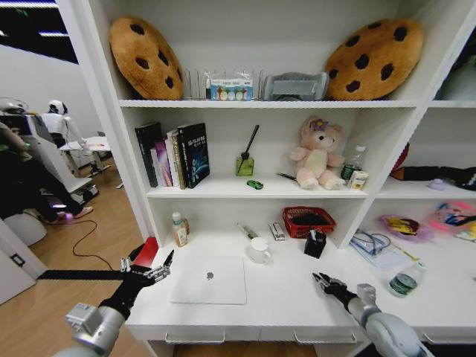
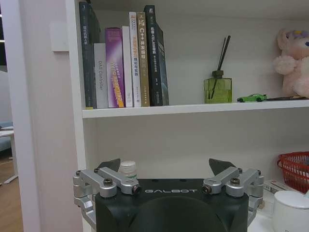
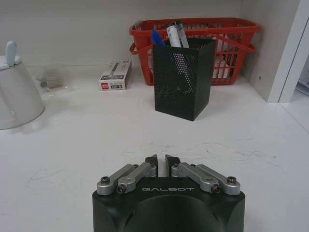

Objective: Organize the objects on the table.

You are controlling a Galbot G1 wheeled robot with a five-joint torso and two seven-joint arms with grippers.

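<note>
A small silver-white laptop lies closed on the white table, near its front left. My left gripper hovers open at the table's left edge, beside the laptop; in the left wrist view this gripper faces the shelves with nothing between its fingers. My right gripper is shut and empty, low over the table right of the laptop. In front of it a black mesh pen holder holds a blue pen. On the shelf above lie a tiny green item, a black pen and a green-labelled bottle.
A white mug, a red mesh basket, a small box and a small bottle stand at the back of the table. A water bottle and cables lie at the right. Books and a plush toy fill the shelf.
</note>
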